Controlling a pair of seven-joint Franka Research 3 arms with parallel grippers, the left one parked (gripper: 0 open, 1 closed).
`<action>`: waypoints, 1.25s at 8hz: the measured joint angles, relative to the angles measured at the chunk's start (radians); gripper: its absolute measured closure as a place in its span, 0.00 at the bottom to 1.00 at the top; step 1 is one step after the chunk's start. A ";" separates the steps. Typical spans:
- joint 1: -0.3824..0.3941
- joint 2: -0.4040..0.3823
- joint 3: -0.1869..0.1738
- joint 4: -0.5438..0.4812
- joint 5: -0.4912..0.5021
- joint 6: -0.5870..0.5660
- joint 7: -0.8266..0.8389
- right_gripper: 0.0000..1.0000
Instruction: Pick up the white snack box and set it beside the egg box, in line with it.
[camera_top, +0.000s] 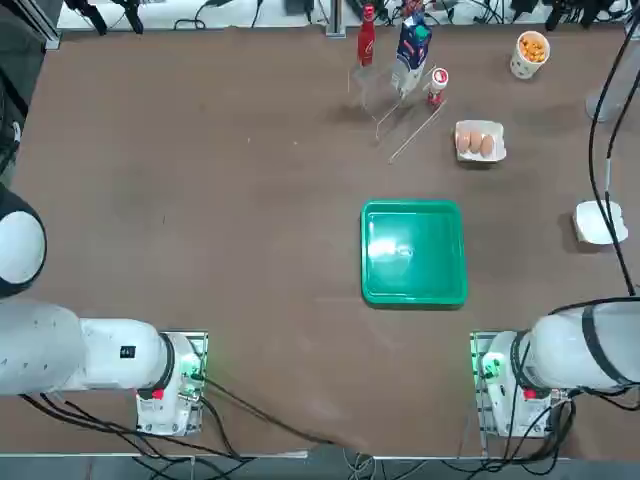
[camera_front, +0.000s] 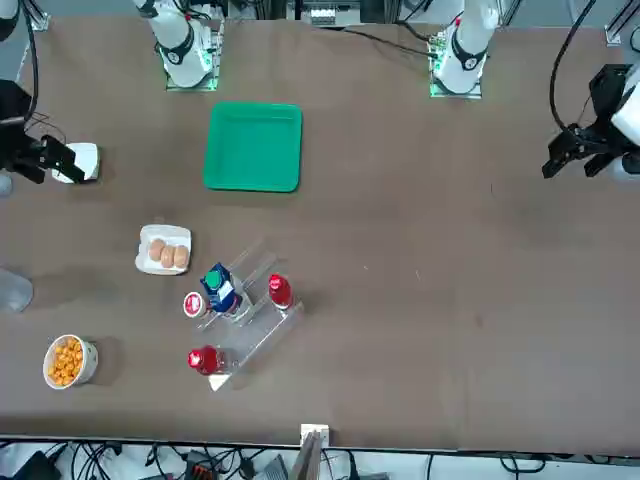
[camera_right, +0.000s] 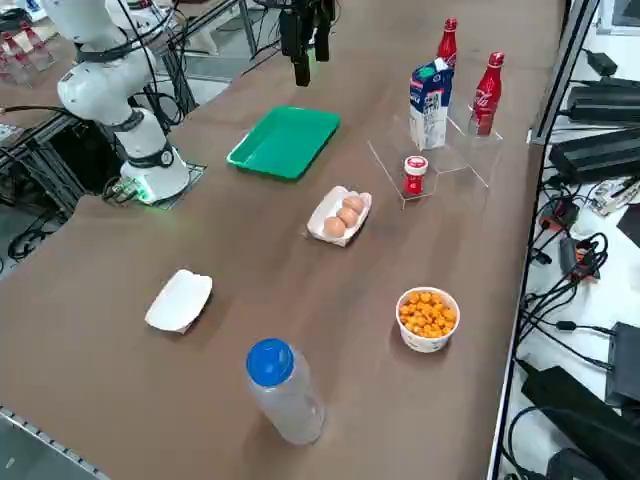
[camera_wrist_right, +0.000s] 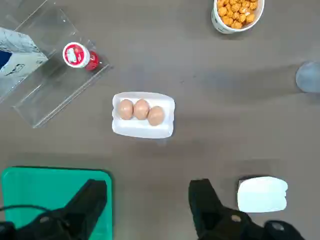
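Hovering wide-open, empty, claw (camera_wrist_right: 147, 207) above table; white snack box (camera_wrist_right: 262, 194) on the table well below it, untouched.

Brown table (camera_top: 200, 200) bears green tray (camera_top: 414, 252), egg box (camera_top: 479, 142), white snack box (camera_top: 600, 222)

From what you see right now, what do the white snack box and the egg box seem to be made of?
The white snack box looks like matte foam or moulded pulp: plain, rounded corners, no gloss. The egg box looks similar: white, matte, soft rounded rim around brown eggs. It could equally be thin plastic.
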 joint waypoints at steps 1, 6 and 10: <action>0.000 0.000 0.000 0.000 0.000 0.000 0.000 0.00; -0.012 0.003 -0.005 -0.007 -0.012 -0.102 0.000 0.00; -0.218 0.033 -0.016 -0.233 -0.092 -0.141 -0.039 0.00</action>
